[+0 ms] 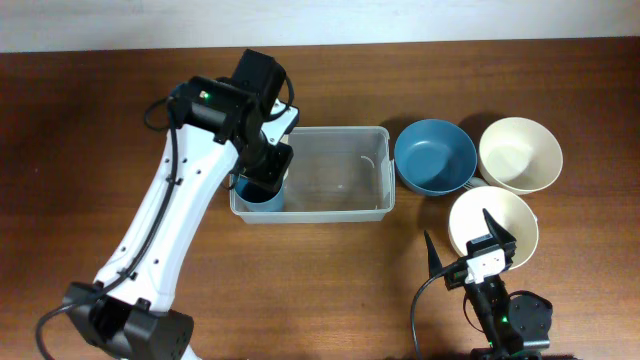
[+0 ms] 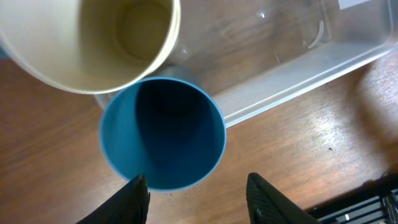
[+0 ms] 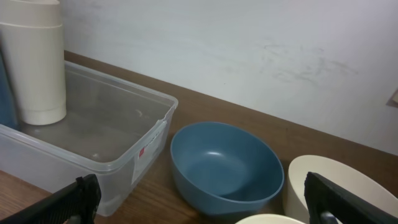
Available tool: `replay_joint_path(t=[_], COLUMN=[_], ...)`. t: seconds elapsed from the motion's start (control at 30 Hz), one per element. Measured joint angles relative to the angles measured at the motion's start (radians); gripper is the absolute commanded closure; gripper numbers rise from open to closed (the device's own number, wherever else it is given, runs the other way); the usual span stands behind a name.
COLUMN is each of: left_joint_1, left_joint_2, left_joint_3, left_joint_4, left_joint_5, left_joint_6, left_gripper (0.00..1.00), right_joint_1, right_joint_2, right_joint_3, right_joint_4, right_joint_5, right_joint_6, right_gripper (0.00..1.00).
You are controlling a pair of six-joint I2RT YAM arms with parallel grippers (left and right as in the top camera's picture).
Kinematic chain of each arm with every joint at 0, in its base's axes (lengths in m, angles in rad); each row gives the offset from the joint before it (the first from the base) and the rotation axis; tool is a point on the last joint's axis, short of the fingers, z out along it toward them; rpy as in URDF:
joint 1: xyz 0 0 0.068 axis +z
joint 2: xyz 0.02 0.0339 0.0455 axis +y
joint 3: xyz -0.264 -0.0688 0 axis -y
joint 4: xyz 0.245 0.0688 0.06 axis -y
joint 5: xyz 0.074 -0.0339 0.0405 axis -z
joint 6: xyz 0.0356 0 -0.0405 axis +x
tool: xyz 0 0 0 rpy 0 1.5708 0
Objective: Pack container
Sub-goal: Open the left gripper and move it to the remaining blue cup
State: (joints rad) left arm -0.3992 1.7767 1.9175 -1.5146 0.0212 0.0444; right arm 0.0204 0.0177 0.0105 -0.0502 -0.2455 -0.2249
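Packing under way: container (image 1: 340, 128), mid-table, holds blue cup (image 2: 163, 134) and cream cup (image 2: 93, 37) at its 9 o'clock end. Left gripper (image 2: 198, 182) hovers half open, clasping nothing (seemingly); right gripper (image 3: 211, 205) gapes empty. Next, likely: lift clear.

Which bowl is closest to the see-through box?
The blue bowl, right beside the container's end. The back cream bowl and front cream bowl sit farther off.

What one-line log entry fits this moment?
left claw open over blue cup | cream cup beside it in container | right claw open, empty
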Motion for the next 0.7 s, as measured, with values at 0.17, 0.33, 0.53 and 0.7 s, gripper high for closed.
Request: replay_joint_path(t=[0.17,0.33,0.53,0.7], left_joint_1=[0.003,0.045,0.108,0.254], left_joint_2=[0.0,-0.011,-0.139,-0.205], left_joint_3=[0.144,0.303,0.342,0.357], left_joint_4=[-0.062,-0.162,-0.166,-0.102], left_joint_5=[-0.039,-0.094,-0.216,-0.306], left_joint_6=[-0.003,-0.031,-0.076,-0.102], left_gripper=[0.45,0.43,0.32,0.24], right_joint_1=[0.0,0.0,0.0,0.0], right_joint_2=[0.0,0.0,0.0,0.0], right_joint_3=[0.0,0.0,0.0,0.0], right_joint_4=[0.0,0.0,0.0,0.0], right_joint_5=[0.0,0.0,0.0,0.0], right_joint_6=[0.0,0.0,0.0,0.0], right_gripper=[0.01,0.01,0.01,0.01])
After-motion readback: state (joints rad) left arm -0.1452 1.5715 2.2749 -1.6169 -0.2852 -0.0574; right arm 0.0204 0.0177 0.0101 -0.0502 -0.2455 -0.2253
